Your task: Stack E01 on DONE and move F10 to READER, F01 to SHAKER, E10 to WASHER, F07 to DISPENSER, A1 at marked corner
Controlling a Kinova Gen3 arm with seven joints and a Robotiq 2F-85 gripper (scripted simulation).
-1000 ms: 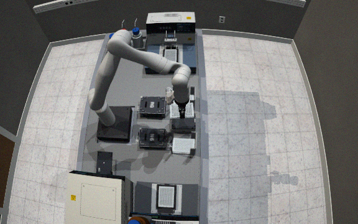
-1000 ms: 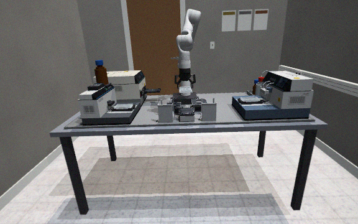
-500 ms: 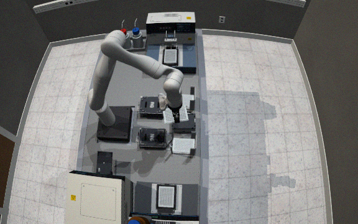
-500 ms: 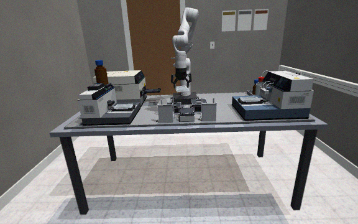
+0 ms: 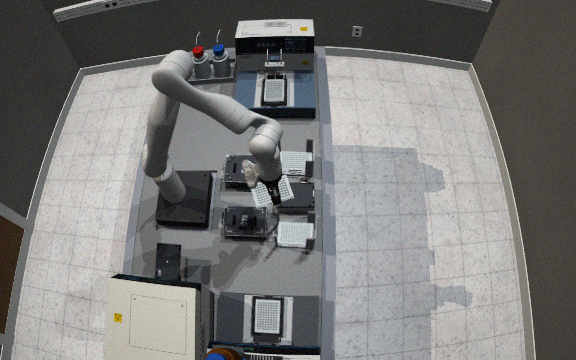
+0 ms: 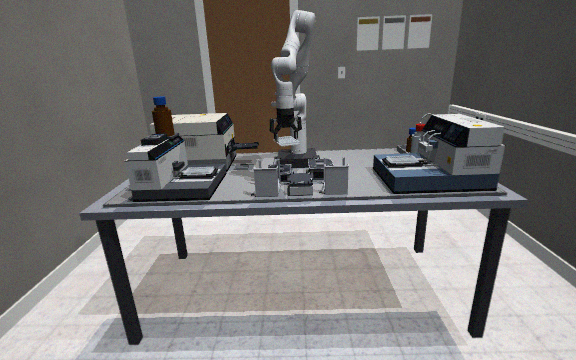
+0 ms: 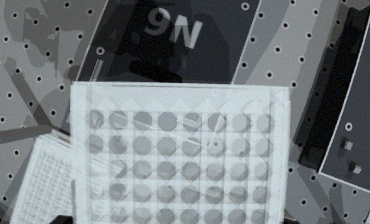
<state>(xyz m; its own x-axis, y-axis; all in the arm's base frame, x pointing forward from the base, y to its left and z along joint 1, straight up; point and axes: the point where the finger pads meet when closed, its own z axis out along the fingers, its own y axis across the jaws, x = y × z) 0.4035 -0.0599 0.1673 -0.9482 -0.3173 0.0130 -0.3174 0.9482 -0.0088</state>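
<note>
My gripper [image 5: 273, 192] is shut on a clear well plate [image 5: 271, 191] and holds it in the air over the middle of the deck, turned at an angle to the stations. In the exterior view the gripper [image 6: 285, 131] hangs well above the deck with the plate [image 6: 288, 141] under it. In the wrist view the plate [image 7: 178, 155] fills the lower middle; its label cannot be read. Below it lies the dark nest marked N6 [image 7: 176, 32]. Another plate sits on the blue-based instrument [image 5: 274, 90] at the far end, and one on the instrument [image 5: 267, 316] at the near end.
Two white racks with plates [image 5: 295, 162] [image 5: 294, 234] flank another dark nest. Two dark stations [image 5: 239, 171] [image 5: 244, 221] stand left of them. A beige box [image 5: 153, 320] with a dark tray [image 5: 168, 260] stands near the arm's base [image 5: 185, 197].
</note>
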